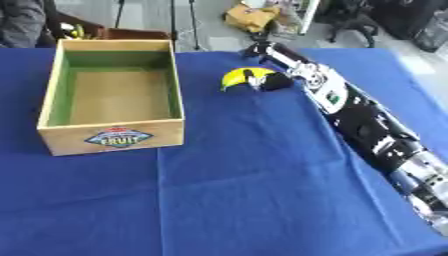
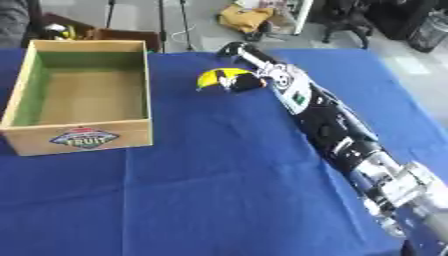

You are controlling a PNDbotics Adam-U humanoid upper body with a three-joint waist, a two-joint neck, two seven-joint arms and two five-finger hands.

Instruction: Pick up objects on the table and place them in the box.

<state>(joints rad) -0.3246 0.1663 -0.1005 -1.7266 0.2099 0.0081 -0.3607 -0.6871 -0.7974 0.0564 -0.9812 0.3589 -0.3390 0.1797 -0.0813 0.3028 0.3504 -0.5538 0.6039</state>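
A wooden box (image 1: 112,137) with a fruit label on its front stood open on the left of the blue-covered worktop (image 1: 245,190), nothing visible inside it. The right arm reached in from the lower right across the cloth toward the far middle. There the right robot hand (image 1: 273,81) lay over a yellow banana (image 1: 234,77), its dark fingers open above the fruit, which sat on the cloth just right of the box. The left robot hand showed in neither view.

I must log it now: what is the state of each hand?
Right hand: fingers open above the yellow banana on the blue table.
Left hand: not in view.
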